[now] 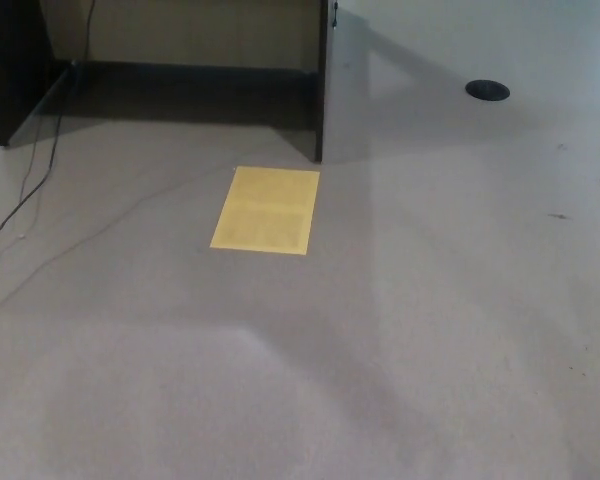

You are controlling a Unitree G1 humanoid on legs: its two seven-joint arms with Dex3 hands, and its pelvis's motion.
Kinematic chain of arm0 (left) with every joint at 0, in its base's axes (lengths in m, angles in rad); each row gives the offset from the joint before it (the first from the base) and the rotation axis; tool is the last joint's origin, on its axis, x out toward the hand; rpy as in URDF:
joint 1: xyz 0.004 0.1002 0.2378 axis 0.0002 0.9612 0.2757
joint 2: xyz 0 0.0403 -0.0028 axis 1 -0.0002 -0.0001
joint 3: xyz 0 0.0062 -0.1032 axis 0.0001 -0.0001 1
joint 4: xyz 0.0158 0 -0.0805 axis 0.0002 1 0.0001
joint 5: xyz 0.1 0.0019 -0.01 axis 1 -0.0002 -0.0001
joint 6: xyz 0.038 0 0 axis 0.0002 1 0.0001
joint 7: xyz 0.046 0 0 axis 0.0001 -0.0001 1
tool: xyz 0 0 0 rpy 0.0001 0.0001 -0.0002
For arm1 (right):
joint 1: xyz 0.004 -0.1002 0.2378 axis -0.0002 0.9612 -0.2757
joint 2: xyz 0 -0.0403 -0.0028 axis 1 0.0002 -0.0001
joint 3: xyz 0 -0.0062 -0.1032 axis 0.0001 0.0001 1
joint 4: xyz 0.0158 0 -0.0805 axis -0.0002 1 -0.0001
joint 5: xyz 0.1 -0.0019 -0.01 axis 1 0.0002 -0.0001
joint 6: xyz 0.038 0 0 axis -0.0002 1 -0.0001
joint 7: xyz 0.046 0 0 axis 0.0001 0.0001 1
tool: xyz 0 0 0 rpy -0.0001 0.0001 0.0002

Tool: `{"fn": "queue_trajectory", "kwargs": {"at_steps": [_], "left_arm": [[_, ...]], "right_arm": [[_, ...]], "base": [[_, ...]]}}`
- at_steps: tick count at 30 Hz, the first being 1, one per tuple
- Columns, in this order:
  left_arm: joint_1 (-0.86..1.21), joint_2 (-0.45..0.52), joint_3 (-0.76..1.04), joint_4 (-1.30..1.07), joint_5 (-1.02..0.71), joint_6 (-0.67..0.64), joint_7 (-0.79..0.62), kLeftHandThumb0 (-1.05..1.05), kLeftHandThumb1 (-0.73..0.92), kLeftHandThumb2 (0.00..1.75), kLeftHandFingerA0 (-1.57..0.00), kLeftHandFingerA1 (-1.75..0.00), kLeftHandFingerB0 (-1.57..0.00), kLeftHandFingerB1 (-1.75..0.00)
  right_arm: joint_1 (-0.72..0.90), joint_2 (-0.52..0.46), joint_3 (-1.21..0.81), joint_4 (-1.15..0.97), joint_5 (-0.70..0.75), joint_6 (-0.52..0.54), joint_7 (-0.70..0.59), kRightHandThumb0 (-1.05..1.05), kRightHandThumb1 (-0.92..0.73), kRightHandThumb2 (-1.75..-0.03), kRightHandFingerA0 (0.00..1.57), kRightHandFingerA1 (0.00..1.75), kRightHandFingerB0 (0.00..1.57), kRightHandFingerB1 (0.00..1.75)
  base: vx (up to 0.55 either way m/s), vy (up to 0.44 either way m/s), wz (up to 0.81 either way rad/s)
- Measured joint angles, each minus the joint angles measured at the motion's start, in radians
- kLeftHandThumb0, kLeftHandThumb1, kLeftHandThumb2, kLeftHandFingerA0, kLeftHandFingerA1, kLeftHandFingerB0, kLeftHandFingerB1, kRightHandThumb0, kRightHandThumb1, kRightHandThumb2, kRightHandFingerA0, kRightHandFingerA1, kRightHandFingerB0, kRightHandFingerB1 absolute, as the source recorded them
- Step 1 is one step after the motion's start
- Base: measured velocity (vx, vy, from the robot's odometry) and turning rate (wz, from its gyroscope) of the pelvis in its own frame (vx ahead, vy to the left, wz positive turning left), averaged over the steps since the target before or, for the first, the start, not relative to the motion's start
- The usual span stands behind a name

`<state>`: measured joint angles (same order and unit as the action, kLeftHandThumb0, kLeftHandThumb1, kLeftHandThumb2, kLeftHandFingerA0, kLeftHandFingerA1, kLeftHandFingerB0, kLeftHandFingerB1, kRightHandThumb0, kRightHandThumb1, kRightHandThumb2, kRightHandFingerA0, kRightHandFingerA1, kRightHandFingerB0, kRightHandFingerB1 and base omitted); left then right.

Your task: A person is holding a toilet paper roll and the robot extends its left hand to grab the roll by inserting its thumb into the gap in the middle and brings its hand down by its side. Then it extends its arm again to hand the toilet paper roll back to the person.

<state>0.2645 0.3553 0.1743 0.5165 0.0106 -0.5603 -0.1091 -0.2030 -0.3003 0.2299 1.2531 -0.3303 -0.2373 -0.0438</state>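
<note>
1. Far left – dark cabinet side (10, 70), a cable (25, 195) trailing down the carpet (280, 380), likely feeding gear out of frame.
2. Centre – yellow sheet (266, 209) flat on the carpet, just near the dark panel edge (321, 90); probably a floor marker.
3. Far right – round black disc (488, 90).
4. Neither robot hand in view – open or closed, can't tell. Toilet paper roll and person not visible; task stage unclear.
</note>
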Motion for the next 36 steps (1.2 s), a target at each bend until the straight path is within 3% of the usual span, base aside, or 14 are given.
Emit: {"fn": "queue_trajectory", "kwargs": {"at_steps": [10,11,17,27,36], "left_arm": [[-0.058,0.001,-0.006,-0.432,-0.033,0.043,-0.028,-0.35,0.43,0.53,-0.31,-0.35,-0.27,-0.3],[-0.076,0.002,-0.01,-0.478,-0.034,0.054,-0.03,-0.19,0.26,0.83,-0.14,-0.52,-0.13,-0.51],[-0.219,0.001,-0.068,-0.719,-0.035,0.137,-0.044,-0.2,0.25,0.83,-0.12,-0.52,-0.11,-0.5],[-0.421,-0.038,-0.207,-0.978,-0.029,0.296,-0.058,-0.21,0.2,0.79,-0.07,-0.5,-0.07,-0.5],[-0.509,-0.096,-0.356,-1.141,-0.009,0.434,-0.069,-0.21,0.2,0.79,-0.07,-0.5,-0.06,-0.5]], "right_arm": [[-0.011,0.005,0.0,0.0,-0.002,-0.004,0.0,-0.34,-0.67,-0.6,0.75,0.64,0.58,0.46],[-0.013,0.005,0.0,0.0,-0.002,-0.004,0.0,-0.34,-0.67,-0.6,0.74,0.62,0.58,0.46],[-0.029,0.005,0.001,0.0,-0.005,-0.006,0.0,-0.35,-0.67,-0.6,0.72,0.59,0.57,0.44],[-0.056,0.007,0.0,0.0,-0.011,-0.006,0.0,-0.34,-0.66,-0.59,0.75,0.7,0.57,0.45],[-0.08,0.012,0.001,0.002,-0.017,-0.006,0.0,-0.35,-0.67,-0.6,0.74,0.63,0.56,0.44]], "base": [[0.0,0.0,0.0],[0.0,0.0,0.0],[0.0,0.0,0.0],[0.0,0.0,0.0],[0.0,0.0,0.0]]}}
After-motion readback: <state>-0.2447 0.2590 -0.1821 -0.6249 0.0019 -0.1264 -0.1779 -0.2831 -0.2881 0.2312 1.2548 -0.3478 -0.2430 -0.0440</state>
